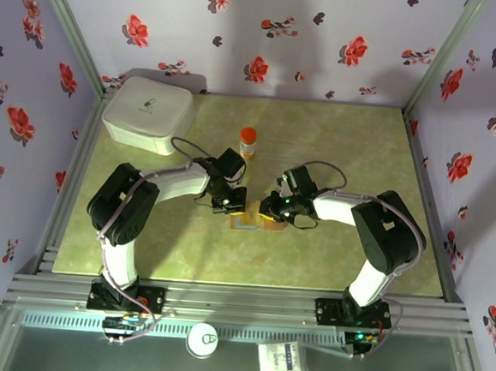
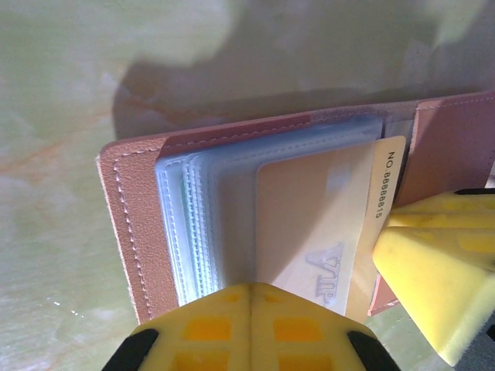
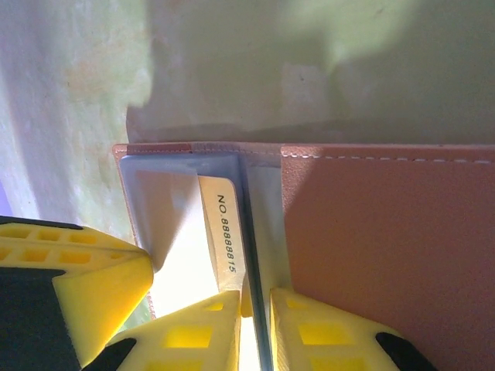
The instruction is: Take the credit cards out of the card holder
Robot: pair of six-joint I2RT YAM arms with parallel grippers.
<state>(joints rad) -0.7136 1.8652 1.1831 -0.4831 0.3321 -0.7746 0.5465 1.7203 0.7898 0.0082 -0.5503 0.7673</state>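
The card holder (image 1: 249,223) lies open at mid-table, reddish-brown outside (image 2: 131,224) (image 3: 387,247), with clear sleeves inside. An orange-yellow credit card (image 2: 325,209) (image 3: 224,232) marked VIP and NO. 8888815 sticks partway out of a sleeve. My left gripper (image 1: 232,203) (image 2: 251,287) is shut, its fingertips over the flat sleeve pages. My right gripper (image 1: 273,212) (image 3: 255,309) comes in from the other side. Its jaws are nearly together on the card's protruding end, with a thin grey-blue sleeve edge also between them. Other cards are hidden.
A white lidded box (image 1: 147,113) stands at the back left. A small orange-capped bottle (image 1: 248,141) stands just behind the two grippers. Flowered walls close the table on three sides. The right gripper's finger (image 2: 433,270) crowds the left wrist view's lower right.
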